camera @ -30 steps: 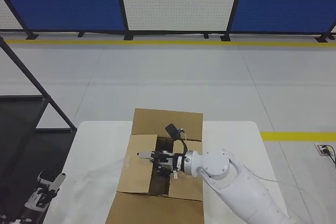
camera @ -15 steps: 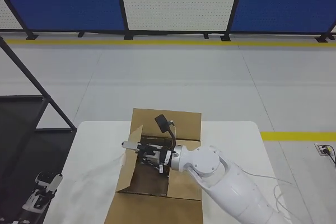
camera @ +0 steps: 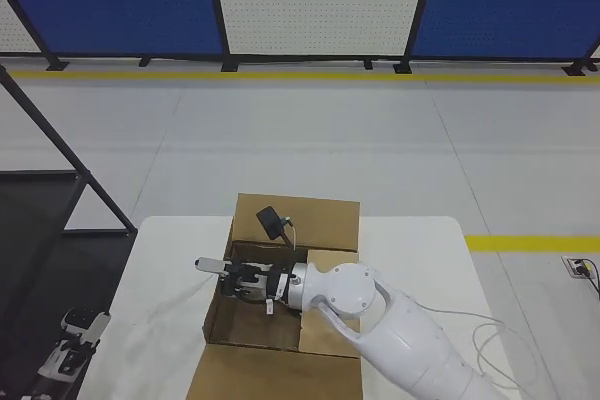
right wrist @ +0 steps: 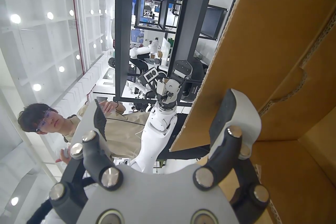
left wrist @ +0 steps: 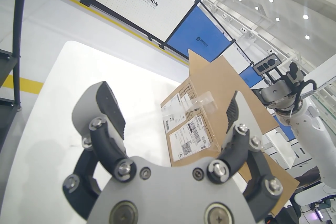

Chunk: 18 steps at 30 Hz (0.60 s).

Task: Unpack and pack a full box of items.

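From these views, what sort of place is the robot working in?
Likely a robotics lab or test hall: blue and white partition panels, a yellow floor line, and black metal racking.

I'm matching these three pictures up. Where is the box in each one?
Top view: box at the middle of the table, right hand at its side.
Left wrist view: box beyond the open left hand, labelled wall facing the camera.
Right wrist view: box close up against the right hand.
Shared landmark: the raised flap.
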{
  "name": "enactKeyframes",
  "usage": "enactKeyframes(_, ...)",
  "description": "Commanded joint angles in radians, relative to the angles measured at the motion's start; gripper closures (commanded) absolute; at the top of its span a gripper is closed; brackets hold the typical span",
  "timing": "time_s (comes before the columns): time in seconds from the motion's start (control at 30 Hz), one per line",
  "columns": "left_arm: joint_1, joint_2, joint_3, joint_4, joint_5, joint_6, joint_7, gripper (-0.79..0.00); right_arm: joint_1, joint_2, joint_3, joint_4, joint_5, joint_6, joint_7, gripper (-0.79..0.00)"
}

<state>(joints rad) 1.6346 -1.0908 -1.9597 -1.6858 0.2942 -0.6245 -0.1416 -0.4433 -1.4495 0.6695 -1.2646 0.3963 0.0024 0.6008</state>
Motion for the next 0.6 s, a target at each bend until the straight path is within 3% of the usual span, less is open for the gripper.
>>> enactKeyframes(0.0, 0.0, 0.0, 0.0, 0.0, 0.0, 0.0, 0.0, -0.785, 0.0, 0.0, 0.0, 0.0, 0.0, 0.0, 0.0, -0.785)
enactKeyframes(0.33, -0.004, -0.001, 0.007, -0.01, 0.008, 0.024, -0.004, -0.785, -0.061, -0.001, 0.022, -0.045, -0.01, -0.039, -0.059, -0.785)
enactKeyframes(0.57, -0.013, -0.006, 0.016, -0.04, -0.013, 0.061, 0.025, -0.785, -0.051, -0.039, 0.005, -0.024, 0.045, -0.084, -0.106, -0.785)
